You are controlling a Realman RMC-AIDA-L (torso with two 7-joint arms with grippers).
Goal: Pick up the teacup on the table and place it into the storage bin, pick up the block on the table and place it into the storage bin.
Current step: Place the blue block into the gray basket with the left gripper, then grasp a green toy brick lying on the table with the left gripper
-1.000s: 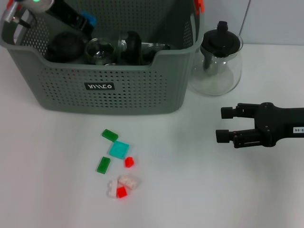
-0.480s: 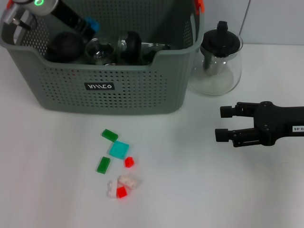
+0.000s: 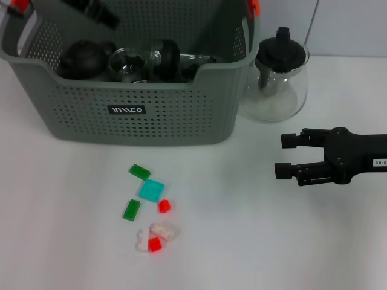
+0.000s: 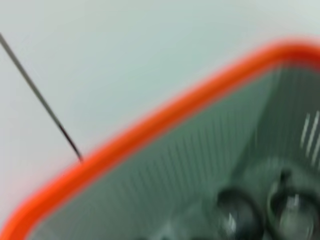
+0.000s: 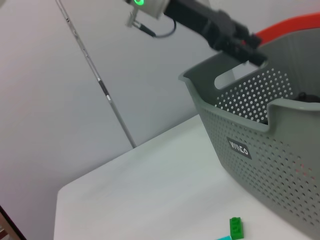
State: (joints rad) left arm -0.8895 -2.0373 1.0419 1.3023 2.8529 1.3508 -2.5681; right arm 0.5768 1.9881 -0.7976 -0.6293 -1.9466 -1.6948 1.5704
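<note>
Presently, right gripper (image 3: 286,157) hangs over bare table (image 3: 254,241), jaws apart and empty, left gripper's state not discernible; blocks (image 3: 151,191) lie scattered before the storage bin (image 3: 130,112), judged light, rigid, slick plastic, best pinched across flat sides; teacups (image 3: 128,64) already binned.

Left gripper (image 3: 100,13) cut off by the head view's upper edge above the grey-green perforated plastic storage bin (image 3: 145,115); fingers unseen. Below it, dark rounded pieces and glassware inside the bin half hidden behind the front wall, not identifiable. Left wrist view blurred throughout. Right gripper (image 3: 283,158) visible, its arm clipped at the edge.
</note>
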